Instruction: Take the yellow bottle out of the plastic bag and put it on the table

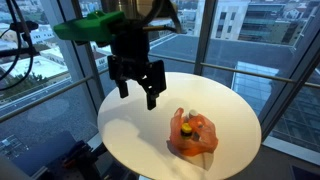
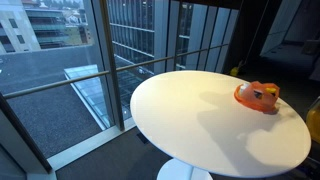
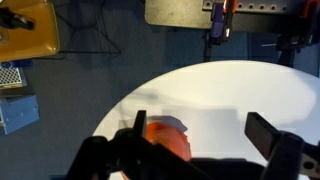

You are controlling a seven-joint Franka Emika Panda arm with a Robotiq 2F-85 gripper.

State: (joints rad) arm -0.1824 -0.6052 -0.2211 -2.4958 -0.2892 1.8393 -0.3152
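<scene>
An orange plastic bag (image 1: pixel 194 137) lies on the round white table (image 1: pixel 140 120), with the yellow bottle (image 1: pixel 186 127) poking out of its top. The bag also shows in an exterior view (image 2: pixel 258 96) near the table's far edge, and in the wrist view (image 3: pixel 170 140) at the lower middle. My gripper (image 1: pixel 137 90) hangs open and empty well above the table, up and to the left of the bag. In the wrist view its fingers (image 3: pixel 200 135) are spread wide with the bag showing between them.
The table stands next to floor-to-ceiling windows with dark frames (image 2: pixel 100 50). In the wrist view a grey floor lies beyond the table edge, with a yellow chair (image 3: pixel 28 30) and a metal plate (image 3: pixel 180 10) on it.
</scene>
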